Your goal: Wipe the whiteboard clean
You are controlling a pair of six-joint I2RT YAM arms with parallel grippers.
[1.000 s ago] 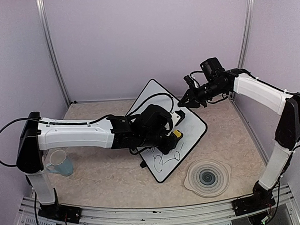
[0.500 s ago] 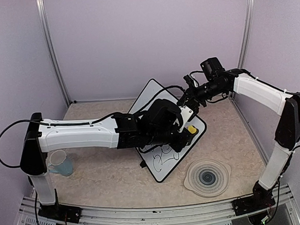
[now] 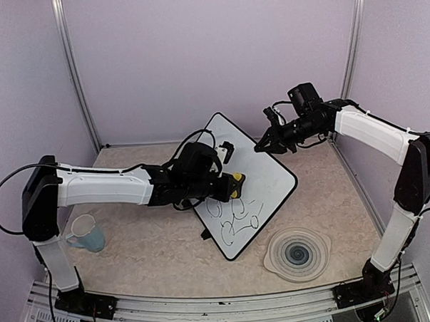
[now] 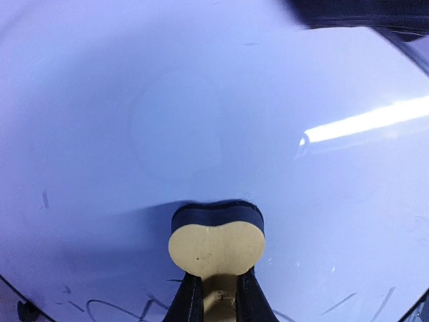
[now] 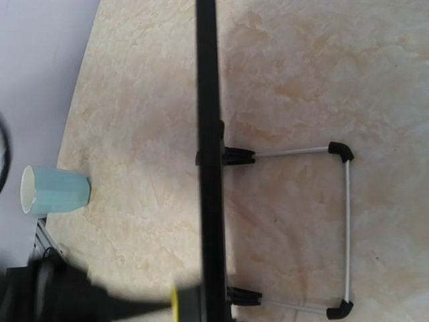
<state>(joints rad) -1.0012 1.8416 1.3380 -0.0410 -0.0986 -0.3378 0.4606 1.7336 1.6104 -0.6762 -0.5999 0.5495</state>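
Left gripper (image 4: pixel 218 303) pinching yellow eraser (image 4: pixel 216 245) on whiteboard (image 3: pixel 266 176) — right gripper (image 3: pixel 264 146) pinching whiteboard edge.

The left arm (image 3: pixel 102 189) reached in low from the left side, forearm nearly level, wrist turned downward. The left pincer (image 4: pixel 216 298) was clamped tight on a yellow eraser (image 4: pixel 215 249). The right arm (image 3: pixel 374 129) rose from its base, bent sharply at the elbow and stretched leftward. The right pincer (image 3: pixel 261 147) was closed on the upper edge of the whiteboard (image 3: pixel 269 176).
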